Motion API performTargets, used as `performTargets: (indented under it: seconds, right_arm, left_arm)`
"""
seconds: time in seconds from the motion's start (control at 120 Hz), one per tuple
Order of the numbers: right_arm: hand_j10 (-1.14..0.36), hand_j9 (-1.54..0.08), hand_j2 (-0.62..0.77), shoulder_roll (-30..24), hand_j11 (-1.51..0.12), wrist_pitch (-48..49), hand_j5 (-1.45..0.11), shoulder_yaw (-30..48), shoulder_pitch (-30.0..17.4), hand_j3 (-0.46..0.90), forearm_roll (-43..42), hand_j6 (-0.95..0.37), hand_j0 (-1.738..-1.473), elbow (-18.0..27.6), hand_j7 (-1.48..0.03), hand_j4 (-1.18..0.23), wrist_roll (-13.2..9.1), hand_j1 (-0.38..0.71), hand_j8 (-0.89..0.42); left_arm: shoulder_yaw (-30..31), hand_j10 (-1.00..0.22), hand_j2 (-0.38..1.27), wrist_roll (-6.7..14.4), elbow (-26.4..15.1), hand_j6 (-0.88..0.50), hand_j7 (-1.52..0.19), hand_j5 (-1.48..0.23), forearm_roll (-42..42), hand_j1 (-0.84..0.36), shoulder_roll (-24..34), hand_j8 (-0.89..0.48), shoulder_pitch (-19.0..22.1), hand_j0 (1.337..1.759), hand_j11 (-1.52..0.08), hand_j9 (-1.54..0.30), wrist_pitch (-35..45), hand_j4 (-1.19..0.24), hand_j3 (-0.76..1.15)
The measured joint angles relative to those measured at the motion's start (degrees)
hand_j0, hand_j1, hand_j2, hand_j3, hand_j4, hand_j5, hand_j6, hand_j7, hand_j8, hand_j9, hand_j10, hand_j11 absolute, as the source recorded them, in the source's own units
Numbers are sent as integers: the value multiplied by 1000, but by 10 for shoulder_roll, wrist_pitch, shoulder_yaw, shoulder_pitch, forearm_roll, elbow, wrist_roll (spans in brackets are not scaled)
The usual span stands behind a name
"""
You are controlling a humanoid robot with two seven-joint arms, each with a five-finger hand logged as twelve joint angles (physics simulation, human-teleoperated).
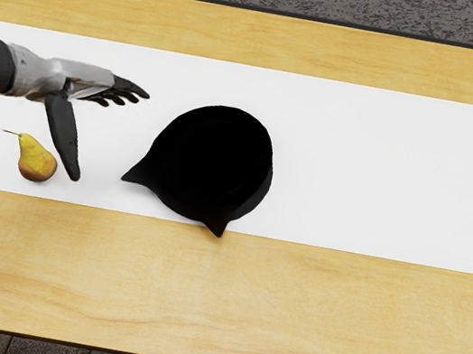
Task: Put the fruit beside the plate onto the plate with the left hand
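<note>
While on its side, pear (36, 160) stem upper-left.

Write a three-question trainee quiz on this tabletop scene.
1. Fill in: the pear lies to the picture's ____ of the black plate.
2. True or false: the pear already rests on the plate.
3. Choose one: the left hand is A) shut on the pear, B) open and holding nothing, C) flat on the plate.

Key: 1 left; 2 false; 3 B.
</note>
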Motion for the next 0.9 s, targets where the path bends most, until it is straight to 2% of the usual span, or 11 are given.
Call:
performTargets:
  seconds: [0.167,0.25,0.367,0.683,0.9]
  right_arm:
    - [0,0,0,0,0,0,0,0,0,0,0,-1,-1658,0,0,-1,0,-349,-1]
    - [0,0,0,0,0,0,0,0,0,0,0,-1,-1658,0,0,-1,0,-349,-1]
    - [0,0,0,0,0,0,0,0,0,0,0,-1,-1658,0,0,-1,0,-349,-1]
    - [0,0,0,0,0,0,0,0,0,0,0,-1,-1658,0,0,-1,0,-349,-1]
    - [0,0,0,0,0,0,0,0,0,0,-1,-1,-1658,0,0,-1,0,-349,-1]
  left_arm:
    - [40,-73,15,0,5,-75,-90,-90,96,268,-44,-74,3,1658,-90,-90,43,-73,0]
    - [58,-74,15,0,9,-76,-92,-92,128,266,-48,-75,17,1658,-91,-91,58,-74,0]
    - [72,-77,17,0,10,-79,-95,-95,152,264,-42,-79,34,1658,-95,-95,75,-78,0]
    - [108,-89,19,0,10,-91,-109,-109,218,251,-41,-91,36,1658,-109,-109,145,-89,0]
    - [118,-91,20,0,19,-94,-112,-112,247,249,-44,-93,43,1658,-111,-111,156,-92,0]
